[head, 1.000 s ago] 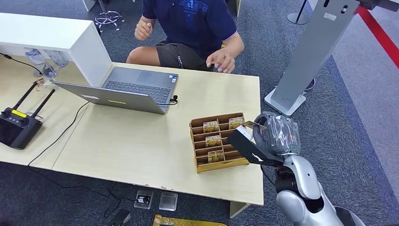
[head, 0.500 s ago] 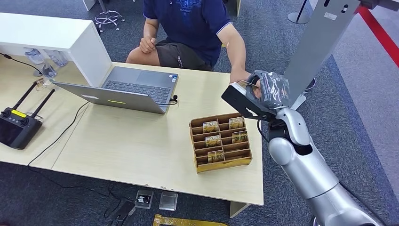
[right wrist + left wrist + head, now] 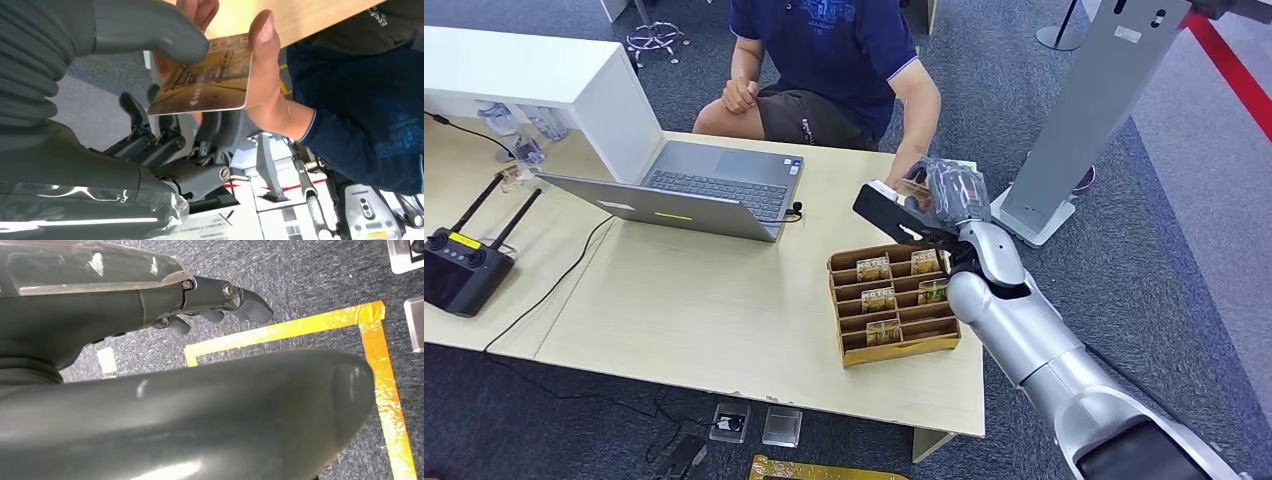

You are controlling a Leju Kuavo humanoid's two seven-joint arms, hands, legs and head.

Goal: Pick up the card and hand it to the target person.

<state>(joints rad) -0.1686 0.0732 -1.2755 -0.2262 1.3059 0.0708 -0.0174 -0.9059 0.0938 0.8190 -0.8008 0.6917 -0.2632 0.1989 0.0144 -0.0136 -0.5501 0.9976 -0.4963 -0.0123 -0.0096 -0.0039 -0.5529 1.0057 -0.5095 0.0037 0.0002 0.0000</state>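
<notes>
Since a half-second ago, the right robot hand point(image 3: 946, 190) has been swung leftward; the card point(image 3: 205, 77) is pinched flat, also gripped by the person's hand point(image 3: 260, 75).

Right arm point(image 3: 1024, 340) reaches forward — right hand point(image 3: 949, 195) pinching, thumb point(image 3: 150, 30) on top; left hand point(image 3: 220, 302) apparently loosely curled.

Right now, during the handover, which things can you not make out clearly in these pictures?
- Card: head view, mostly covered by the right hand.
- Whether the right hand's thumb presses the card or only overlaps it: right wrist view cannot tell.
- Person's hand: its fingers are behind the card.
- Left hand: its thumb blocks most of it.
</notes>
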